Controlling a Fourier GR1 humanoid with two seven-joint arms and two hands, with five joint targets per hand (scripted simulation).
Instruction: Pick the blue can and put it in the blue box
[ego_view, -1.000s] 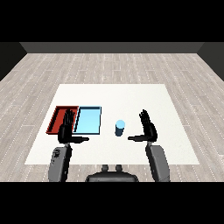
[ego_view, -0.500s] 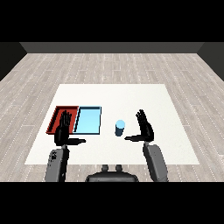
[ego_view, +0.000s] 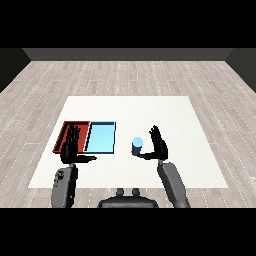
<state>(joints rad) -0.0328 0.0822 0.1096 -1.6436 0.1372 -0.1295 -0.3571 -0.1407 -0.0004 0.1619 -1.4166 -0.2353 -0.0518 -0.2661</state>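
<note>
Even bright light, soft faint shadows, no glare

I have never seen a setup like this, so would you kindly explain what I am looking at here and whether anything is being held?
This is a humanoid robot seen from its own head, looking down and forward over a white table. The two grey forearms coming in from the lower corners end in black hands. On the table, a red tray and a light blue tray lie side by side, and a blue can stands upright to their right. The right hand is open just beside the can, its thumb reaching toward it, not curled round it. The left hand is open over the near edge of the red tray. Nothing is held yet.
</note>
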